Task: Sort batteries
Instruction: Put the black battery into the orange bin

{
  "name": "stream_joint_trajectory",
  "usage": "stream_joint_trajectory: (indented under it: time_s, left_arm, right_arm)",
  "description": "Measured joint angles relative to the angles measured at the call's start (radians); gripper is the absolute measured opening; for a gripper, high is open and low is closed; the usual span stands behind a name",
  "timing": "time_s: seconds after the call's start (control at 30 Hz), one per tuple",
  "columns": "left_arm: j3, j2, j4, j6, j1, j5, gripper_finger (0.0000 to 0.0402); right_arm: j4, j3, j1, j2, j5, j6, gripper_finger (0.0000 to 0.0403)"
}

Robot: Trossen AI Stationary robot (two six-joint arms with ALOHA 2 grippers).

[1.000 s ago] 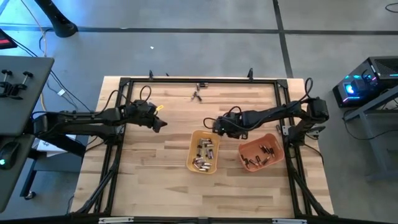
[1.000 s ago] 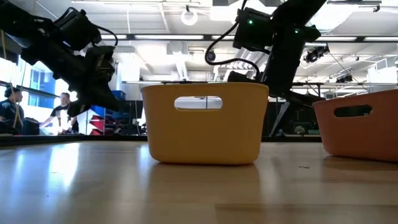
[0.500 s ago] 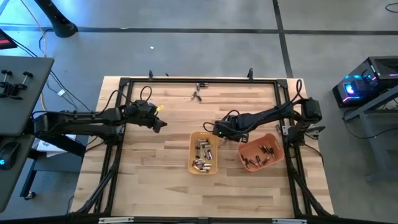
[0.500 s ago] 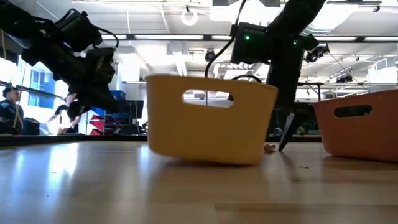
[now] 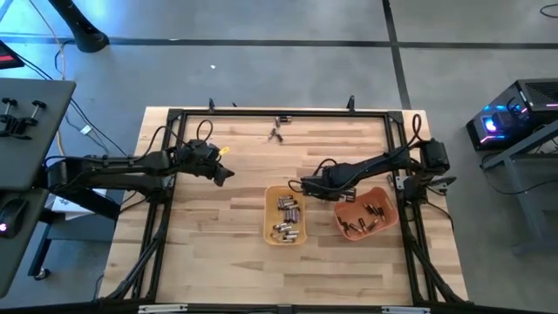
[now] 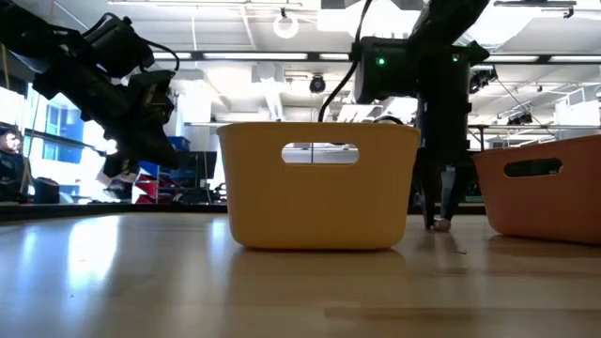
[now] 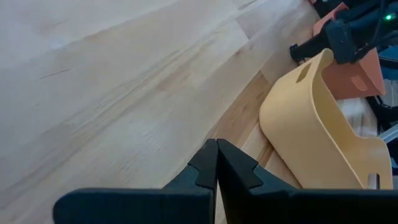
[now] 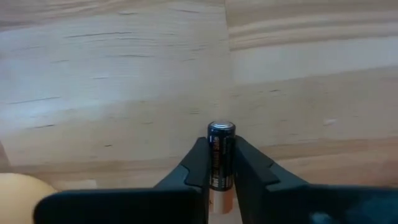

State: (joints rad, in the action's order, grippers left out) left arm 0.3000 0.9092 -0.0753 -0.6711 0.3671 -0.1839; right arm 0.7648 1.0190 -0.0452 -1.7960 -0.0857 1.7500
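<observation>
Two trays on the table (image 5: 218,235): one yellow tray (image 5: 269,228), one orange tray (image 5: 390,218). Roughly a dozen batteries in the yellow one (image 5: 286,217), hard to pin down exactly since they overlap. About six more batteries in the orange one (image 5: 366,219), again only a rough count. One single dark battery (image 8: 220,155) pinched in the right gripper (image 8: 220,163). Two arms, two grippers total, counting the left gripper (image 5: 224,174). One small dark cluster of bits (image 5: 277,127) near the far edge, too small to count.

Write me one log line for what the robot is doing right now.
right gripper: shut on battery at the table, between yellow tray and orange tray | left gripper: shut, empty, waiting above the table's left side
</observation>
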Motion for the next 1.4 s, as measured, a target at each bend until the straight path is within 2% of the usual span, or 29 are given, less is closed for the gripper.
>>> stream_joint_trajectory:
  time_s: [0.1,0.33,0.43,0.53,0.7,0.83,0.9,1.0,1.17,1.27,1.4]
  left_arm:
    - [0.000,0.000,0.004,0.002,0.016,-0.012,0.0000]
    - [0.000,-0.001,0.029,0.003,0.064,-0.025,0.0000]
    - [0.000,-0.001,0.029,0.002,0.085,-0.078,0.0000]
    - [0.000,-0.001,0.029,0.000,0.092,-0.095,0.0000]
    - [0.000,-0.001,0.028,0.001,0.092,-0.092,0.0000]
    - [0.001,-0.001,0.029,0.002,0.092,-0.079,0.0000]
    - [0.001,-0.001,0.029,0.009,0.098,-0.078,0.0000]
    - [0.001,-0.001,0.036,0.010,0.120,-0.078,0.0000]
    - [0.002,0.000,0.070,0.002,0.171,-0.119,0.0000]
    - [0.002,0.000,0.072,-0.004,0.193,-0.149,0.0000]
    - [0.002,0.000,0.083,-0.021,0.211,-0.145,0.0000]
  right_arm:
    - [0.082,0.046,-0.001,-0.001,-0.036,-0.019,0.0016]
    - [0.222,0.165,0.046,0.086,-0.165,-0.199,0.0016]
    - [0.219,0.186,0.043,0.149,-0.152,-0.280,0.0016]
    - [0.277,0.190,-0.013,0.213,-0.103,-0.293,0.0016]
    - [0.493,0.190,-0.187,0.302,-0.035,-0.092,0.0016]
    - [0.518,0.190,-0.315,0.334,0.026,0.100,0.0017]
    - [0.510,0.182,-0.361,0.334,0.069,0.148,0.0035]
    - [0.510,0.146,-0.387,0.313,0.136,0.180,0.0092]
    - [0.474,0.102,-0.322,0.309,0.142,0.192,0.0199]
    - [0.451,0.116,-0.250,0.312,0.118,0.084,0.0229]
    - [0.303,0.158,-0.100,0.314,-0.013,-0.179,0.0233]
